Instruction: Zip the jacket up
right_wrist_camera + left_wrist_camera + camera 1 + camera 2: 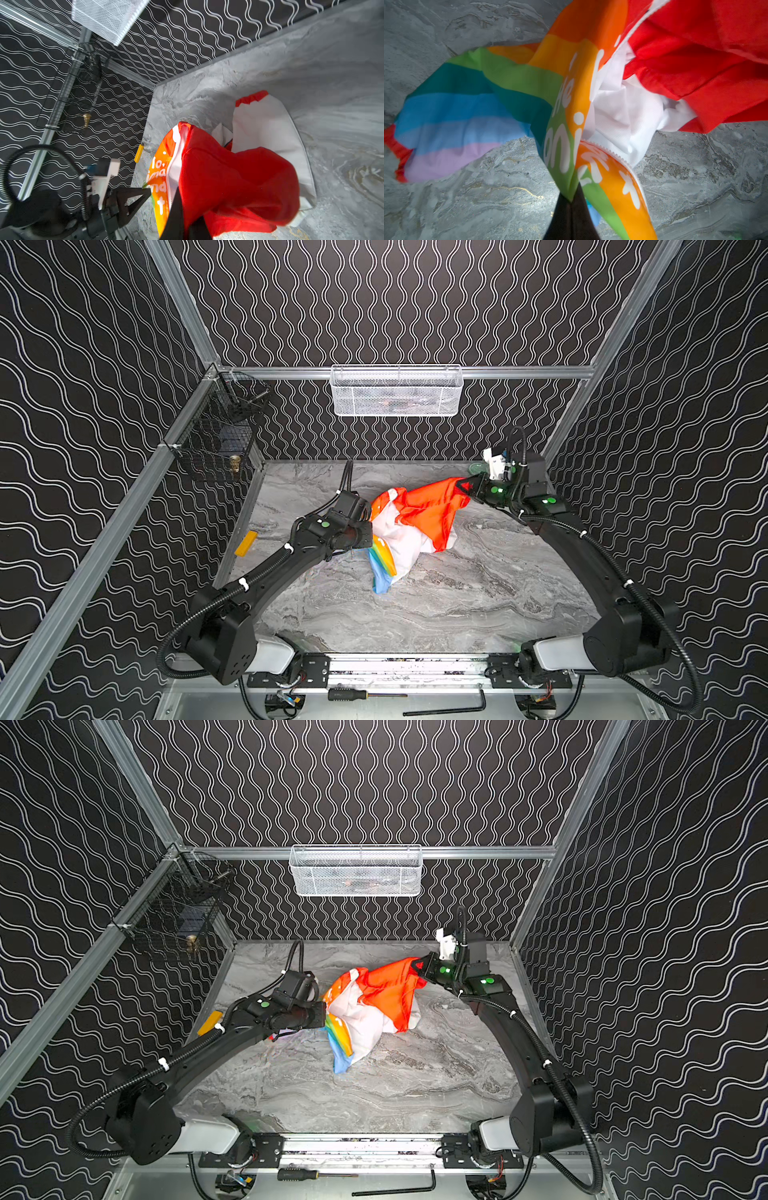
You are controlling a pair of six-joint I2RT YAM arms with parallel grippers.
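Left wrist view: the jacket is slung crumpled between the two arms over the middle of the table, lower folds seemingly resting on it. Its zipper teeth lie unjoined. The left gripper is clamped on the rainbow front, and in a top view the right gripper is pinched on the red hood. Neither grip appears to sit at a zipper end. My judgement: stretching this thin cloth could slip a fold free, or twist the front and bury the slider.
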